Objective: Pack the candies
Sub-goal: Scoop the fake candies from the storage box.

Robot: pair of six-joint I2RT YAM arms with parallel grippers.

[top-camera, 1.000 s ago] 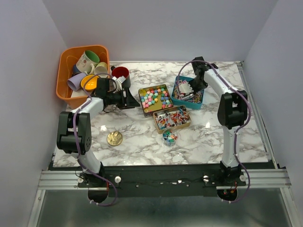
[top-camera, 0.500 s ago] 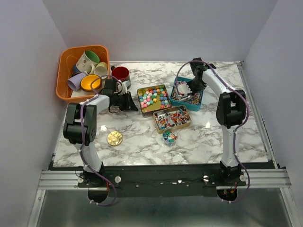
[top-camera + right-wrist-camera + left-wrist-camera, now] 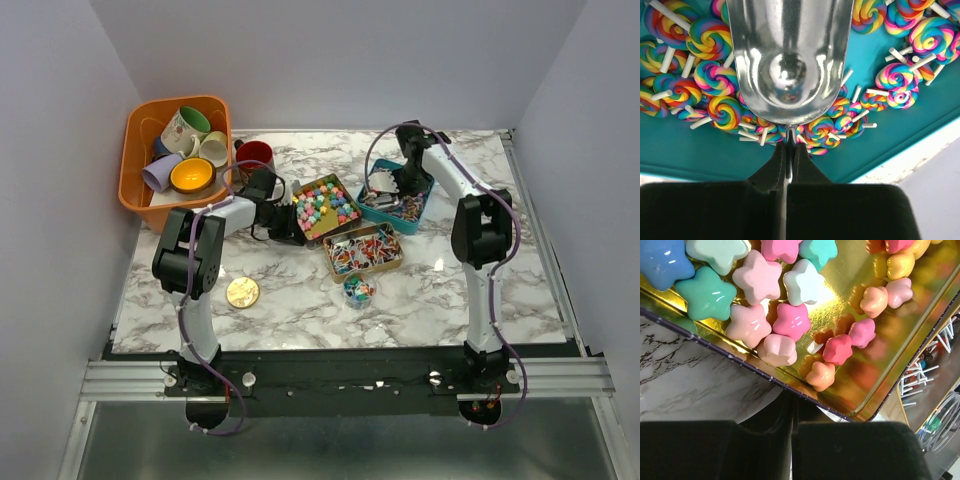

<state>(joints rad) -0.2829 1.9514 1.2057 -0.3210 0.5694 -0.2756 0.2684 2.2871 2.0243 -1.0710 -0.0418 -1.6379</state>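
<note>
At centre left of the top view, the left gripper (image 3: 793, 405) is clamping the rim of the gold tin (image 3: 875, 365). It is holding still low at that edge, and some star candies (image 3: 765, 315) are lying close to its fingers. Toward the upper right, the right gripper (image 3: 788, 155) is pinching the handle of a steel scoop (image 3: 790, 55). The bowl is hanging over the lollipops (image 3: 715, 65) in the teal tin (image 3: 690, 150), likely to dig a load for the small round tin (image 3: 349, 296) at lower centre.

On my marble table (image 3: 420, 300) sit an orange basket (image 3: 150, 213), a red mug (image 3: 255, 155), a gold lid (image 3: 242, 292), a small round tin (image 3: 346, 290), and a gold tin (image 3: 340, 226), teal tin (image 3: 425, 205) and third tin (image 3: 400, 256) of candies (image 3: 325, 203).
</note>
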